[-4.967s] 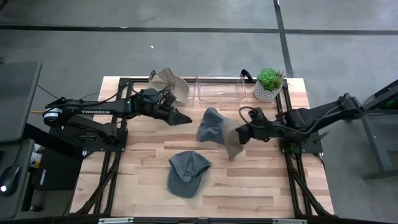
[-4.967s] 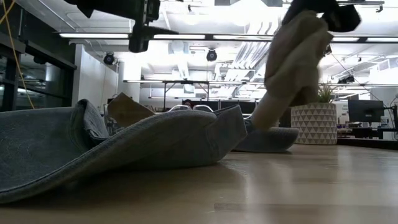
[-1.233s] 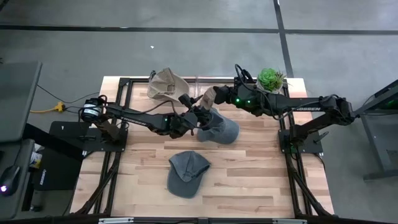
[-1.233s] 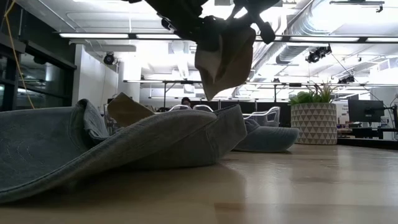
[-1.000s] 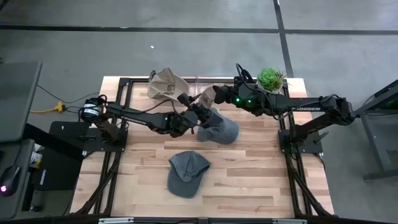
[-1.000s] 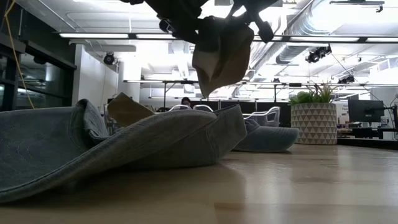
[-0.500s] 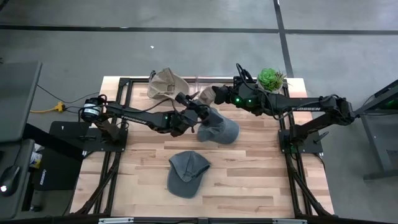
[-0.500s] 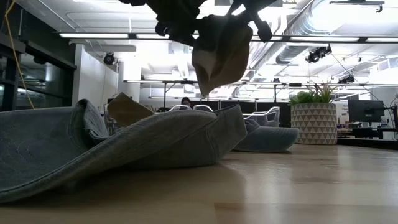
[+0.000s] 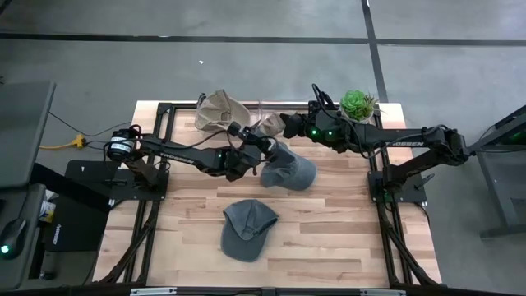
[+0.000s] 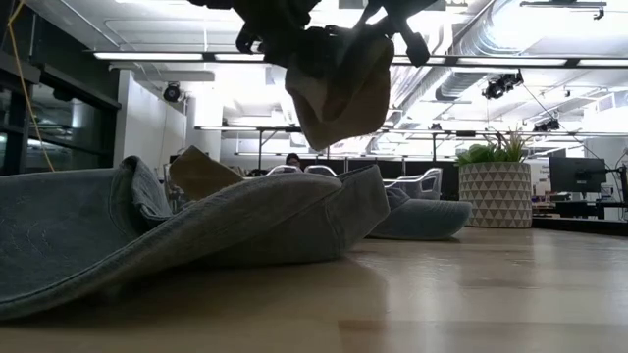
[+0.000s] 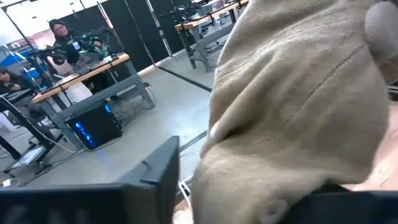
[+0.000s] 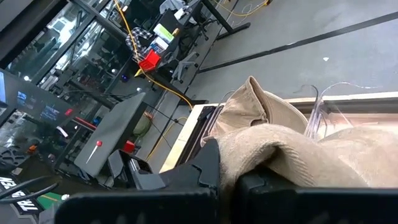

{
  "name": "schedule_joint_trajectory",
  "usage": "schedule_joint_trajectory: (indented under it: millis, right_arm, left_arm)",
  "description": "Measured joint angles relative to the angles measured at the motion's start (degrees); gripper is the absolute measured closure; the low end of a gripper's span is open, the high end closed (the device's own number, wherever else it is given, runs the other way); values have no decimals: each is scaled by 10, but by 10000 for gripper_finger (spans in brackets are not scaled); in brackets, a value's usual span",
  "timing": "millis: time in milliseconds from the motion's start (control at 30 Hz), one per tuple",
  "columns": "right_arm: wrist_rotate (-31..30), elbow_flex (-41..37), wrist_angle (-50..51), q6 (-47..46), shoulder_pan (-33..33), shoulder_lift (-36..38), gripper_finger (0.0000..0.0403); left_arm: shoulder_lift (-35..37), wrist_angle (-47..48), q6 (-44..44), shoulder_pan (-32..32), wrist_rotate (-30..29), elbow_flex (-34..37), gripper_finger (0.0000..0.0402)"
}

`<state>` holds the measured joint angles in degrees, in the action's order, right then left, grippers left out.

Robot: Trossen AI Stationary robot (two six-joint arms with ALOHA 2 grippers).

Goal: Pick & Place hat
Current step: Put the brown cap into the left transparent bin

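My right hand [image 9: 283, 126] is clamped on the tan hat [image 10: 339, 83], off the worktop [image 9: 345, 238]; my left hand [image 9: 261, 141] closes on it beside. Placing remains; two blue hats [image 9: 246, 228] lie below.

Dark arms [image 9: 181, 153], seemingly white lettering.

I saw a tan hat [image 11: 298, 106] of soft, ribbed cloth, matt. Two grey caps [image 9: 246, 228] looked like faded matt denim. The table [image 9: 337, 238] was pale planked wood with a slight sheen. The bin [image 9: 297, 121] was clear glossy plastic. The arms looked matt black.
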<state>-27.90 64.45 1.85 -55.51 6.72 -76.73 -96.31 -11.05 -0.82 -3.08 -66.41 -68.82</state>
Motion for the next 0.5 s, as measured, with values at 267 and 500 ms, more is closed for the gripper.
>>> schedule_joint_trajectory:
  millis: [267,500]
  right_arm:
    - [2,0,0,1,0,0,403]
    - [10,0,1,5,0,0,403]
  left_arm:
    - [0,1,-2,-4,10,0,394]
    - [0,18,-4,-4,37,-1,399]
